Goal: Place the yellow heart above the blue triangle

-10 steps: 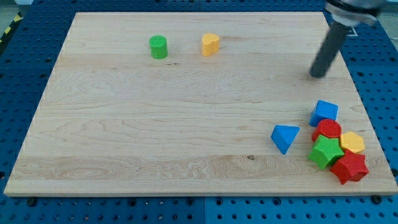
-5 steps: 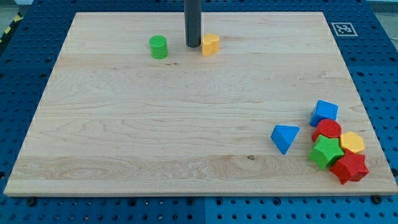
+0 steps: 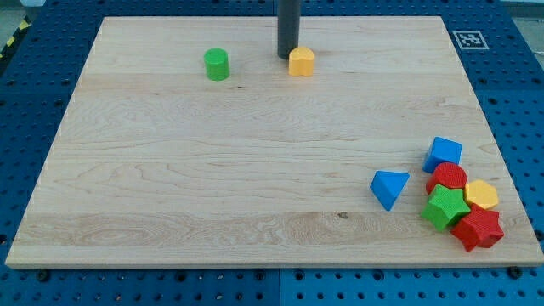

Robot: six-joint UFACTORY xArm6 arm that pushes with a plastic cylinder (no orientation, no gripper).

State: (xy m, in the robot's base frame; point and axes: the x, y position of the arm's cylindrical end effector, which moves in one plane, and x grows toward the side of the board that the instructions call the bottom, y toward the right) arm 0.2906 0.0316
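The yellow heart (image 3: 301, 61) lies near the view's top, a little right of centre. My tip (image 3: 287, 56) stands right against its left side. The blue triangle (image 3: 389, 187) lies far off at the lower right, just left of a cluster of blocks.
A green cylinder (image 3: 217, 64) sits left of my tip. At the lower right are a blue block (image 3: 444, 154), a red block (image 3: 448, 177), a yellow hexagon (image 3: 481, 194), a green star (image 3: 445, 207) and a red star (image 3: 478, 229). A marker tag (image 3: 469, 39) sits at the board's top right corner.
My rod swept from the view's upper right to the heart's left side, then moved right, pushing the yellow heart a short way right.
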